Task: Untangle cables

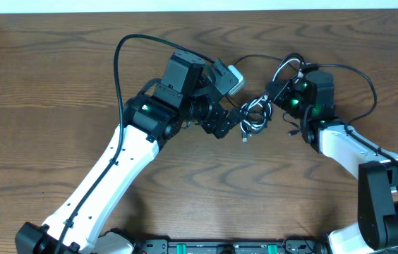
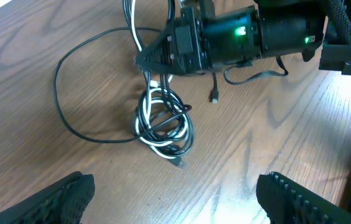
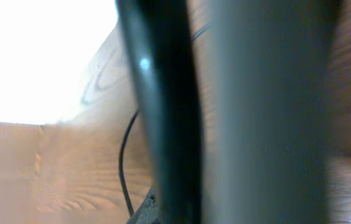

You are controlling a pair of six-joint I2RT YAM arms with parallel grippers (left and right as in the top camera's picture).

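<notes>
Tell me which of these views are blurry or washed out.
Overhead: sharp, evenly lit, cables clear. Left wrist: cables sharp, glare on the table at right. Right wrist: cables a close blur, upper left blown out white.

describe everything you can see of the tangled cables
The cables are thin black and white cords, rubbery-looking, wound into a small knotted coil hanging above the wooden table. One long black strand loops out wide to one side; a small plug end pokes out at the coil's lower edge. Strands run from the coil's top into the shut right gripper, which appears to pinch them. Nothing else touches them.
</notes>
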